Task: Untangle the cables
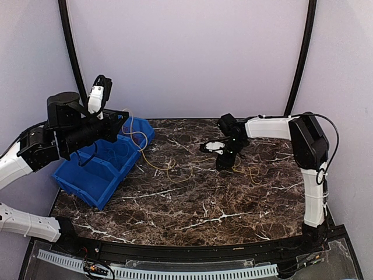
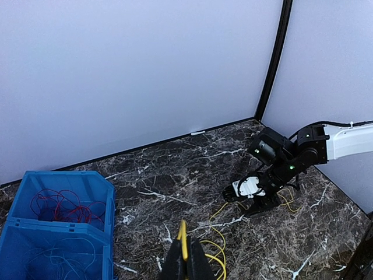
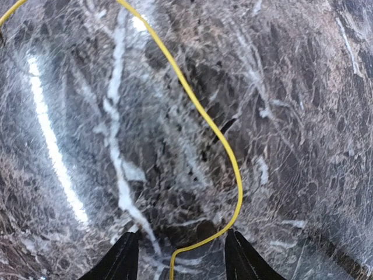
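Dark marble veined in white forms the table (image 1: 192, 204), which is enclosed by pale walls (image 1: 192, 58). The yellow cable (image 1: 169, 169) is strung across the marble and pinched in the closed left gripper (image 2: 185, 262). The right gripper (image 3: 180, 252) is held with fingers apart astride the cable, its fingers cut off by the frame edge. A red cable (image 2: 58, 204) and a faint blue cable (image 2: 64, 256) are heaped in the blue bin (image 1: 87, 181).

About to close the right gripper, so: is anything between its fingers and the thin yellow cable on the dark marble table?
Nothing visible. The right gripper is open, and the thin yellow cable lies bare on the dark marble table, passing between its fingers.
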### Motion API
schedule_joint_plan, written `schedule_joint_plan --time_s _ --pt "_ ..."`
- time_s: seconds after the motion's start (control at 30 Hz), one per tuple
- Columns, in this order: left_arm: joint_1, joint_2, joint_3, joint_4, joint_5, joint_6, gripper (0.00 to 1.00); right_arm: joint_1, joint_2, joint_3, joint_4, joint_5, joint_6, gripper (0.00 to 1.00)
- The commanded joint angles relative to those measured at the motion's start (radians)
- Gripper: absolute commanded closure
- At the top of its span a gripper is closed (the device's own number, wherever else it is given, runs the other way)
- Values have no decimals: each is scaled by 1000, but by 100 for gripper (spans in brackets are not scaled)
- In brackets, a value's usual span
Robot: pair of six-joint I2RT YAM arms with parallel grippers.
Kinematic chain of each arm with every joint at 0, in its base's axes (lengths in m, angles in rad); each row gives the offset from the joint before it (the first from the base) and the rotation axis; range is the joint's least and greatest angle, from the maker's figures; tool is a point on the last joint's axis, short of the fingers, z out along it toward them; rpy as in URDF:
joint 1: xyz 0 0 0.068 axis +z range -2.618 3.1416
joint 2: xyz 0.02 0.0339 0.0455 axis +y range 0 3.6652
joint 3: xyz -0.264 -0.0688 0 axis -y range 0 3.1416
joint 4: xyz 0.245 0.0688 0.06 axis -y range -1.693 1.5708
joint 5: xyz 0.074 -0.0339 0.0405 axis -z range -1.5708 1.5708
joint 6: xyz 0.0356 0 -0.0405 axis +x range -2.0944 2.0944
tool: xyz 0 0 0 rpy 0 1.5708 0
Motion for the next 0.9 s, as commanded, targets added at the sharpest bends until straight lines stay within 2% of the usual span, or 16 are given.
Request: schedule_joint_plan --time_s 0.0,0.13,0.3,0.47,0.63,0.87 --pt "-4 -2 -21 43 17 -8 100 8 -79 -65 -30 -3 -38 47" --pt "-3 -1 -34 50 21 -12 100 9 -97 -81 -31 4 -28 47" --pt "-3 -5 -37 46 34 -20 100 9 -115 -43 -117 -66 -40 46" --pt "-2 -19 -47 46 33 -23 100 7 -137 -40 -187 -84 -89 33" --pt "-3 -22 -55 49 41 -25 100 4 -166 -60 -208 -92 -113 29" --pt "-3 -20 -65 57 44 -23 100 4 -196 -120 -120 22 -122 34"
